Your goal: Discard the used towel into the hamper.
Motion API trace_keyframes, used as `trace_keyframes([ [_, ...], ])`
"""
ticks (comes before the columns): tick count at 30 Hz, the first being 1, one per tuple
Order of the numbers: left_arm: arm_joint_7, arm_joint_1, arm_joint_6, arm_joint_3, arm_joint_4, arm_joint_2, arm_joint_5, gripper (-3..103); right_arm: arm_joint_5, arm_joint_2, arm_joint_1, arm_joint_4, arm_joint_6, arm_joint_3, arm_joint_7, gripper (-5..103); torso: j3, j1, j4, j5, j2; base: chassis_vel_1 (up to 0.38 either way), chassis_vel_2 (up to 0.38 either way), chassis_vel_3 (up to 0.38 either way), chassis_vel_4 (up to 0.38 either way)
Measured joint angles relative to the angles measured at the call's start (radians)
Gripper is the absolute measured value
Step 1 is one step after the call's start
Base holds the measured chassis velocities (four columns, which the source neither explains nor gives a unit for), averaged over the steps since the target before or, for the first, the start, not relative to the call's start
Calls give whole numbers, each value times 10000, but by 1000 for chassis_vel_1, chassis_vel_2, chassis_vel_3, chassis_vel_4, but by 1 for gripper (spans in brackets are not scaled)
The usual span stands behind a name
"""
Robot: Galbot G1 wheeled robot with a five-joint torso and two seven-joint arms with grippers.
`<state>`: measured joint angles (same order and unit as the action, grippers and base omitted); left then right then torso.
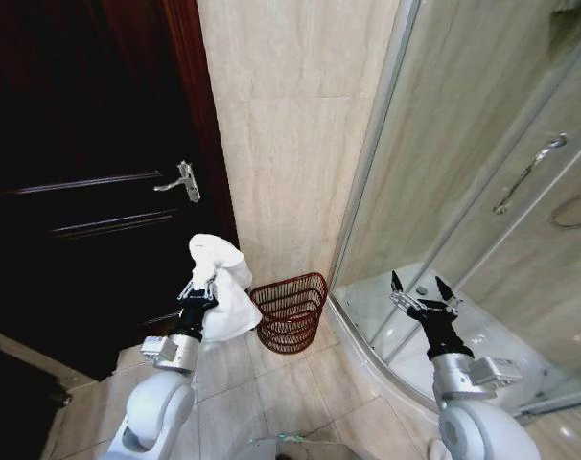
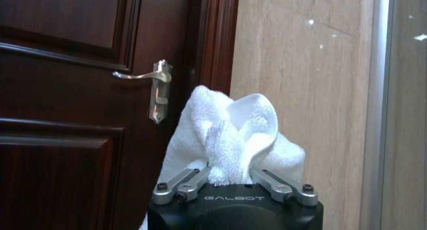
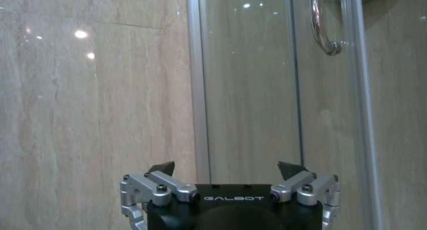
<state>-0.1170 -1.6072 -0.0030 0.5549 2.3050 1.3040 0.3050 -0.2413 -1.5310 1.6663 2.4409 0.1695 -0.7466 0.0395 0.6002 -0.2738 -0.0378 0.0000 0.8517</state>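
A white crumpled towel (image 1: 223, 287) hangs bunched in my left gripper (image 1: 203, 287), which is shut on it and held up in front of the dark door. In the left wrist view the towel (image 2: 230, 140) rises between the fingers and hides their tips. The hamper (image 1: 290, 311), a reddish-brown open-weave wire basket, stands on the floor against the tiled wall, just right of and below the towel. My right gripper (image 1: 417, 287) is held up, open and with nothing in it, before the shower glass; the right wrist view shows its fingertips (image 3: 162, 167) spread wide.
A dark wooden door (image 1: 89, 192) with a silver lever handle (image 1: 180, 182) fills the left. A beige tiled wall (image 1: 290, 144) stands behind the hamper. A curved glass shower enclosure (image 1: 482, 192) with a raised white tray (image 1: 386, 316) lies to the right.
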Motion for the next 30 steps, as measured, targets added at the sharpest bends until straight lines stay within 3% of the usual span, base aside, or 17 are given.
trace_keyframes([
  [30, 575, -482, -691, 40, -603, 360, -324, 11, -133, -17, 52, -346, -81, 167, 17, 100, -707, 553, 1, -1, -1260, 0, 0, 0, 0],
])
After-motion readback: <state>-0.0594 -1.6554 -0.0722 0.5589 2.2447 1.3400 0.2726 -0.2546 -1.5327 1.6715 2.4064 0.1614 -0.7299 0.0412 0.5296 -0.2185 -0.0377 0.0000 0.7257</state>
